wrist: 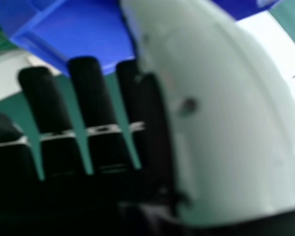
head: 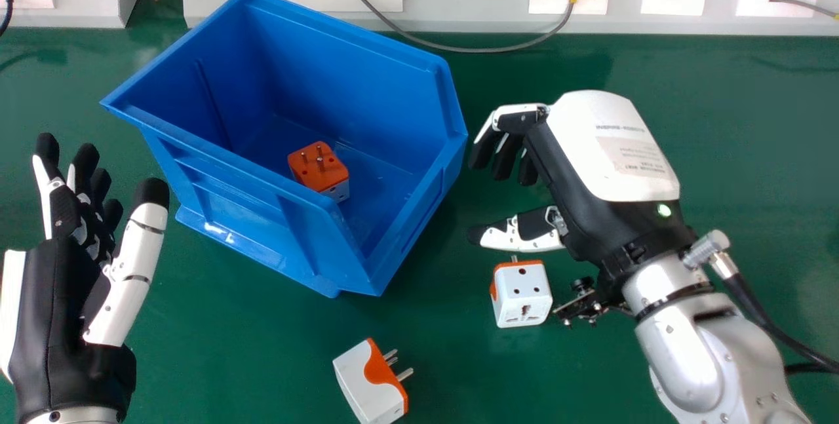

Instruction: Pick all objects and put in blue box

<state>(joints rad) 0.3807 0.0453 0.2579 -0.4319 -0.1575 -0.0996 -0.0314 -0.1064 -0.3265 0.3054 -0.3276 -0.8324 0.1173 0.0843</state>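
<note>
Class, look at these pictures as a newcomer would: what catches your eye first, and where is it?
The big blue box catches the eye first, standing near the wall side, with one orange-and-white adapter inside. Next, the right hand stands out to the box's right, an adapter on the green table just below it in the head view.

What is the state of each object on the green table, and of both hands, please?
Blue box: upright, open at top
Far adapter: inside the box, pins up
Adapter near right thumb: outside the box, pins pointing away from the robot
Nearest adapter: outside the box, pins pointing right
Left hand: open, empty
Right hand: open, empty
</note>
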